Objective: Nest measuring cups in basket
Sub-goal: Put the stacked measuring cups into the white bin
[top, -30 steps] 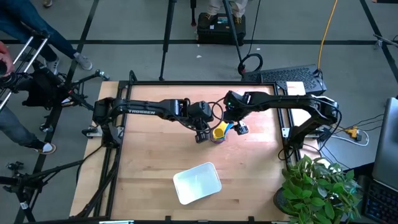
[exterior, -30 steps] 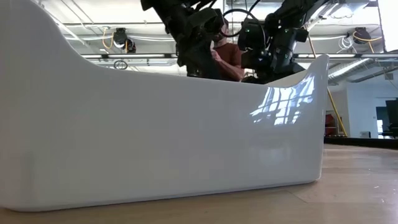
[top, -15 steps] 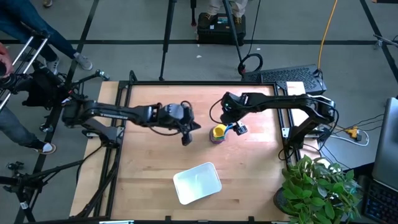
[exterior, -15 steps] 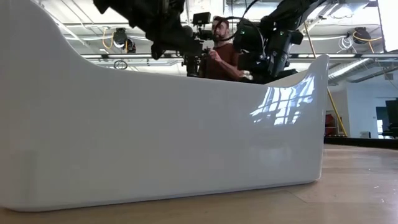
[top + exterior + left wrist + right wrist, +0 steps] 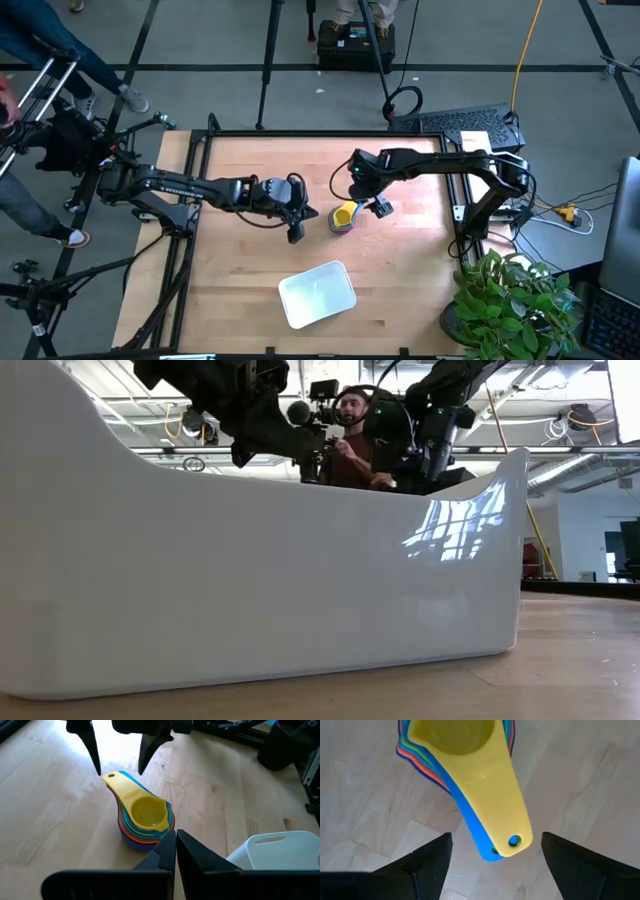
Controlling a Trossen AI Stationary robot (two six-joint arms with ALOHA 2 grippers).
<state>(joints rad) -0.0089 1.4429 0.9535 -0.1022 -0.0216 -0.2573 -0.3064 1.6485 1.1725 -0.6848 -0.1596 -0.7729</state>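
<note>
Measuring cups: a nested stack (image 5: 344,216) stands on the table (image 5: 240,290), near its centre, at about 12 o'clock from the basket and well apart from it. The yellow cup (image 5: 148,814) sits on top; orange, red, green and blue rims show beneath it in my left wrist view.

Handles: the yellow handle (image 5: 496,795) lies over a blue handle (image 5: 475,835), the two pointing toward my right gripper.

Basket: the pale basket (image 5: 317,294) rests on the table's near half, at about 6 o'clock from the stack. In the low view its wall (image 5: 260,570) fills most of the picture and hides the cups.

My right gripper: my right gripper (image 5: 366,206) is just at 2 o'clock of the stack, released, its fingers (image 5: 427,865) spread wide on either side of the handle ends and touching neither.

My left gripper: my left gripper (image 5: 303,225) is at about 9 o'clock of the stack, near it but apart, clenched on nothing, its fingertips (image 5: 172,850) pressed together and aimed at the cups.

Beyond the table: a person behind a camera (image 5: 325,405) shows between my arms in the low view.
</note>
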